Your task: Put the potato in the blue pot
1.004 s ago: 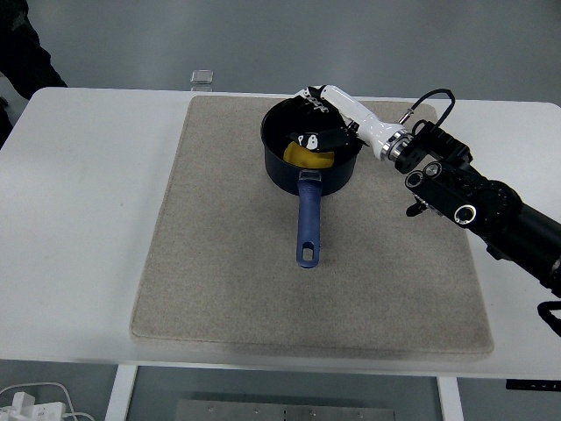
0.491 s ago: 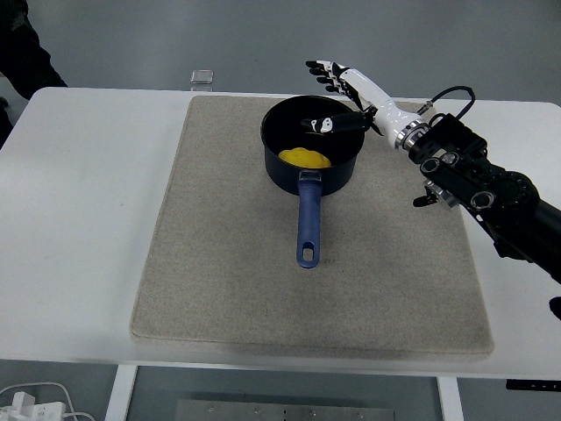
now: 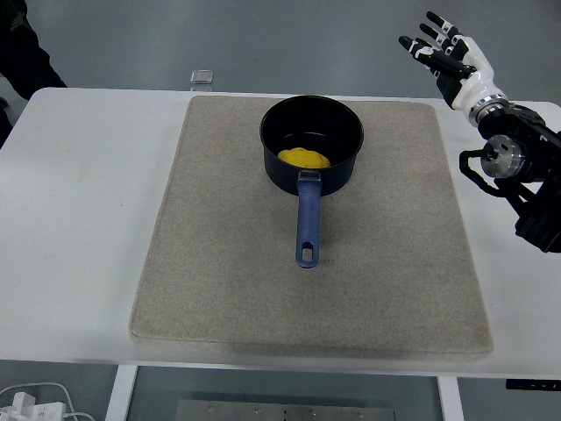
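We see the potato (image 3: 304, 159), a yellow lump, lying inside the blue pot (image 3: 311, 145), on the pot's floor toward the handle side. So we judge the placing itself done: the thing is in the container and nothing grips it. What looks left, at most, is parking the arm; we see no other step outstanding.

The pot sits upright on the beige mat (image 3: 219, 263), in the mat's far half, roughly centred across it. Its blue handle (image 3: 306, 224) points from the pot toward the table's near edge, lying flat over the mat.

The right hand (image 3: 449, 54) is well apart from the pot, up and off to the pot's right, past the mat's far right corner and above the white table (image 3: 79, 219). Its fingers (image 3: 436, 33) are spread, palm raised, holding nothing. The black forearm sits below the hand at the right edge, also clear of the pot. No contact between hand and pot or potato.

We see no left arm at all.

Beyond the pot, just off the mat's far edge, a small clear square object (image 3: 202, 77) sits on the table; we can't tell what it is. A dark sleeve of a person (image 3: 22, 48) shows far to the pot's left at the top corner.
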`<state>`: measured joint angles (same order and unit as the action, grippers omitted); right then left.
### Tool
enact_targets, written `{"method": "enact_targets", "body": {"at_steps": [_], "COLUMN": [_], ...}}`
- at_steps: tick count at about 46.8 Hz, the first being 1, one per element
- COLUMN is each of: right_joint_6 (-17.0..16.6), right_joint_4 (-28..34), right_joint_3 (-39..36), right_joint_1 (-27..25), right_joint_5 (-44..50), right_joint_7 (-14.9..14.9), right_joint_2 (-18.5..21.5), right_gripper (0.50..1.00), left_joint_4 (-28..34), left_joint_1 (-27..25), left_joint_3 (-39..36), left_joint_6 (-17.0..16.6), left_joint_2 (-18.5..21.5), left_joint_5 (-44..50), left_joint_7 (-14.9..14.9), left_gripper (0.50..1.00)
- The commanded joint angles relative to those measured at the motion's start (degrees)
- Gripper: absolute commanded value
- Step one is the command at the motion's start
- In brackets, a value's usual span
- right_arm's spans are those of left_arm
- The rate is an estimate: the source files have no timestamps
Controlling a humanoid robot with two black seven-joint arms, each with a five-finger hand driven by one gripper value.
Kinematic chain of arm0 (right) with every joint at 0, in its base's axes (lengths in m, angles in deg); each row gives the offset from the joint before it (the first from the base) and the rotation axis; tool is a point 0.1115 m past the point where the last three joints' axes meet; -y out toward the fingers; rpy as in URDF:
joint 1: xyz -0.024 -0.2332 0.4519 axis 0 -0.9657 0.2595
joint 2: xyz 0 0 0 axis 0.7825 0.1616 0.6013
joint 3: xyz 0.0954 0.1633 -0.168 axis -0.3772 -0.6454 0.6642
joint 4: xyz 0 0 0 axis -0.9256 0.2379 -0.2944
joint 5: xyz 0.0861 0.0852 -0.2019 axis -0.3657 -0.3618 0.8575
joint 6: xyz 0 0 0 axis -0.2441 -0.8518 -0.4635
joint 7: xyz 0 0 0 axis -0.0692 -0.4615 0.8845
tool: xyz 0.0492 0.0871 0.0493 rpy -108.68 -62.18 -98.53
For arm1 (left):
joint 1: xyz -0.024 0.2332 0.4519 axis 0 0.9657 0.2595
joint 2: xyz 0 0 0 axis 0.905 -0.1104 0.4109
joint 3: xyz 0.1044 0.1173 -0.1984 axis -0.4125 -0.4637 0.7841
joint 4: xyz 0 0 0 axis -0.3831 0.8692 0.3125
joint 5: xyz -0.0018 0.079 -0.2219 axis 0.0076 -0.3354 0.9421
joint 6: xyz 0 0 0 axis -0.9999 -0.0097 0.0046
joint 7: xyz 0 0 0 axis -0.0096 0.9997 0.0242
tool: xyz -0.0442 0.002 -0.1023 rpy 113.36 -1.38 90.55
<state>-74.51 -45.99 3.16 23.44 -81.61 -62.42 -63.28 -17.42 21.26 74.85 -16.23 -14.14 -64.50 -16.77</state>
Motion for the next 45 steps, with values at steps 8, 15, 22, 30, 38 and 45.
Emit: {"method": "enact_targets", "body": {"at_steps": [8,15,22,30,38,45], "right_joint_6": [0.0,0.3,0.3,0.4,0.3,0.3], "right_joint_4": [0.0,0.0,0.1,0.1,0.1,0.3], "right_joint_3": [-1.4,-4.5,-5.1,-5.1,-5.1,-5.3], "right_joint_1": [-1.1,-2.4,-3.0,-3.9,-5.2,-5.8], "right_joint_5": [-6.2,-6.2,-6.2,-6.2,-6.2,-6.2], "right_joint_7": [0.1,0.2,0.3,1.7,3.7,3.7], "right_joint_2": [-0.6,0.6,1.2,1.2,1.6,1.6], "right_gripper": [0.915,0.915,0.915,0.913,0.915,0.913], "left_joint_4": [0.3,0.6,0.7,0.8,0.8,0.8], "left_joint_1": [0.0,0.0,0.0,0.0,0.0,0.0], "left_joint_3": [-0.1,-0.1,-0.1,0.0,-0.1,-0.1], "left_joint_6": [0.0,0.0,-0.1,0.0,0.0,-0.1], "left_joint_2": [0.0,0.0,0.0,0.0,0.0,0.0], "left_joint_5": [-0.1,-0.1,0.0,-0.1,-0.1,-0.1], "left_joint_7": [0.0,0.0,0.0,0.0,0.0,0.0], "left_gripper": [0.999,0.999,0.999,0.999,0.999,0.999]}}
